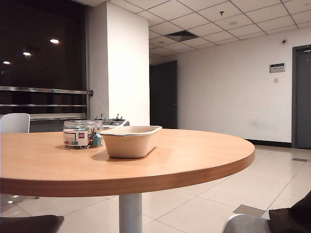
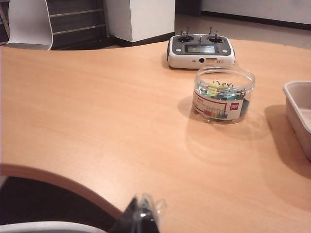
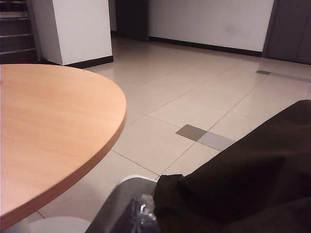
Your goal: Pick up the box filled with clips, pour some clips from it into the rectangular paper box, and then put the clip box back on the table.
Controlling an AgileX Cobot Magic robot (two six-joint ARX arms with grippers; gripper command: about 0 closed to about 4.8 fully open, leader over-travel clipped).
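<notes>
The box filled with clips [image 1: 81, 134] [image 2: 222, 95] is a squat clear jar with a white-and-red label. It stands upright and lidless on the round wooden table [image 1: 184, 155] [image 2: 97, 111] [image 3: 48, 116]. Colourful clips [image 2: 217, 88] show inside it. Right beside it sits the beige rectangular paper box [image 1: 130, 141] [image 2: 299, 114]. My left gripper [image 2: 142, 209] is shut and empty. It hangs at the table's near edge, well short of the jar. My right gripper [image 3: 143, 216] is shut and empty, off the table's side above the floor. Neither arm shows in the exterior view.
A white-and-black remote controller [image 2: 200, 50] [image 1: 114, 121] lies on the table behind the jar. A white chair [image 2: 30, 24] [image 1: 14, 123] stands beyond the far edge. A chair draped with dark cloth [image 3: 252, 179] [image 1: 291, 218] is close to my right gripper.
</notes>
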